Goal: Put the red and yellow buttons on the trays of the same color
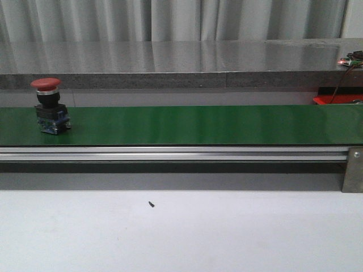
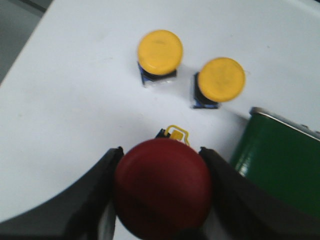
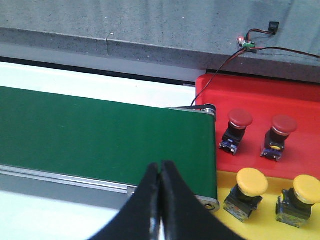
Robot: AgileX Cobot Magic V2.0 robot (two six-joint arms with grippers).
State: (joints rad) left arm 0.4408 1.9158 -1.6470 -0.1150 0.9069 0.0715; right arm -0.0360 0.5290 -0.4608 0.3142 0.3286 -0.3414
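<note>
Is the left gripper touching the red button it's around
Touching. The left wrist view shows the left gripper with both fingers pressed against the sides of the red button, no gap on either side.

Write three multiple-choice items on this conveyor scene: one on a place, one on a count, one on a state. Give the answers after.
1. Where does the red button in the front view stand?
A. on the belt's left end
B. on the belt's right end
C. on the white table

2. How many buttons sit on the red tray in the right wrist view?
A. none
B. two
C. four

3. What is the left gripper doing?
A. open and empty
B. shut on a yellow button
C. shut on a red button

Answers:
1. A: the red button stands on the green belt near its left end.
2. B: two red buttons sit on the red tray.
3. C: the left gripper has its fingers against a red cap.
</note>
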